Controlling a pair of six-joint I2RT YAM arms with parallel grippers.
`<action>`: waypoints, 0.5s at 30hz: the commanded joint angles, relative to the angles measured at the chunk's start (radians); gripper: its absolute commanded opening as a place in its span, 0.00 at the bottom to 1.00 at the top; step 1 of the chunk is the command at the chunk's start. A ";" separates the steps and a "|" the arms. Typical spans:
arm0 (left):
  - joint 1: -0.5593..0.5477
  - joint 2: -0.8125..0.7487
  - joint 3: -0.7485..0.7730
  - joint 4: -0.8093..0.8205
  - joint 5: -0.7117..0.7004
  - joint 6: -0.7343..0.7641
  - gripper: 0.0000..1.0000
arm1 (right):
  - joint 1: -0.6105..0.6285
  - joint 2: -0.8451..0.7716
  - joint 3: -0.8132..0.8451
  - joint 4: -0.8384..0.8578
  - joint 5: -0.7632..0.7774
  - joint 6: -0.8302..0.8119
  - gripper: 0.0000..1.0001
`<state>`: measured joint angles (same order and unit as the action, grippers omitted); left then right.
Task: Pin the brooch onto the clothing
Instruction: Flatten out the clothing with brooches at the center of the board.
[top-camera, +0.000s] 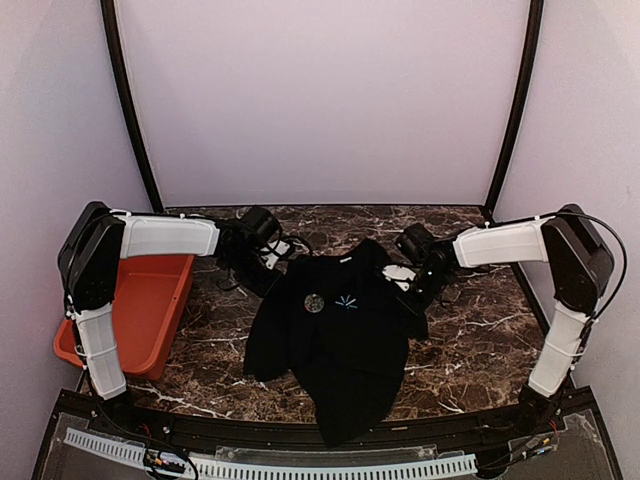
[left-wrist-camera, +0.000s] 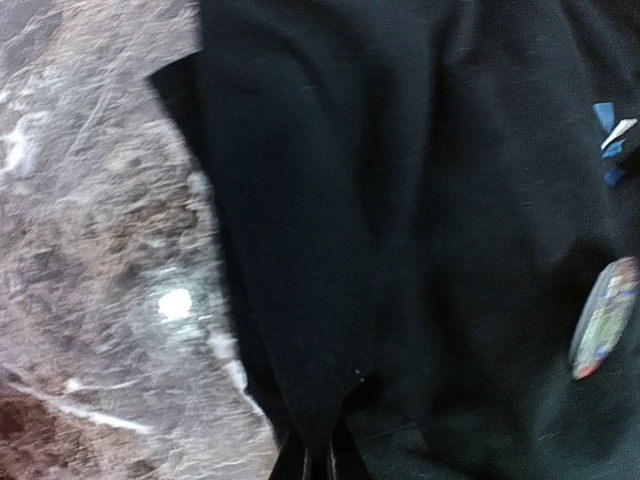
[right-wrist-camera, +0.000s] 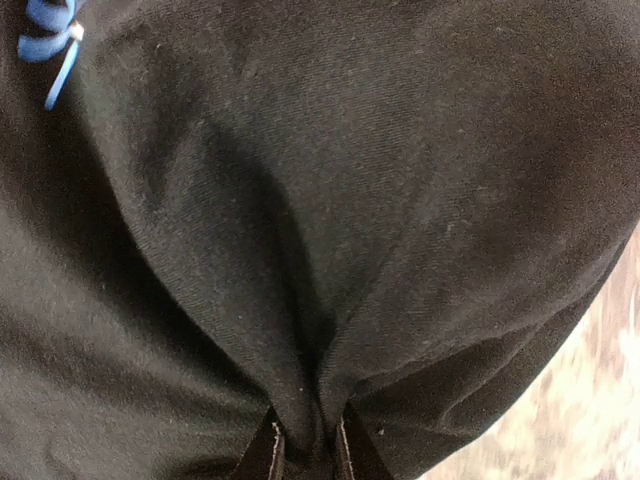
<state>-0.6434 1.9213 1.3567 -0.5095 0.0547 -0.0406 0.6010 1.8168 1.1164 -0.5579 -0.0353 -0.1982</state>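
The clothing (top-camera: 335, 345), a black T-shirt with a small blue starburst print (top-camera: 347, 301), lies on the marble table with its hem toward the near edge. The brooch (top-camera: 314, 302), round and shiny, sits on the chest just left of the print. In the left wrist view the brooch (left-wrist-camera: 605, 320) shows at the right edge as a colourful oval. My left gripper (top-camera: 272, 264) is shut on a fold of the shirt (left-wrist-camera: 300, 250) at its left shoulder. At the right shoulder, my right gripper (top-camera: 406, 278) pinches a ridge of the black fabric (right-wrist-camera: 330, 250) between its fingers.
An orange-red bin (top-camera: 150, 300) stands at the table's left edge under the left arm. Brown marble table (top-camera: 470, 350) shows on both sides of the shirt. The shirt's hem hangs near the front edge.
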 joint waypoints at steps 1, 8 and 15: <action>0.015 -0.025 0.043 -0.076 -0.193 0.050 0.01 | -0.010 -0.058 -0.048 -0.146 0.116 0.024 0.15; 0.092 -0.039 0.122 -0.126 -0.491 0.195 0.01 | -0.018 -0.109 -0.082 -0.222 0.169 0.033 0.15; 0.135 0.031 0.179 -0.135 -0.514 0.226 0.02 | -0.019 -0.144 -0.074 -0.253 0.181 0.049 0.24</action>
<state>-0.5190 1.9255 1.4933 -0.5892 -0.3832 0.1459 0.5911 1.7138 1.0397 -0.7494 0.1089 -0.1680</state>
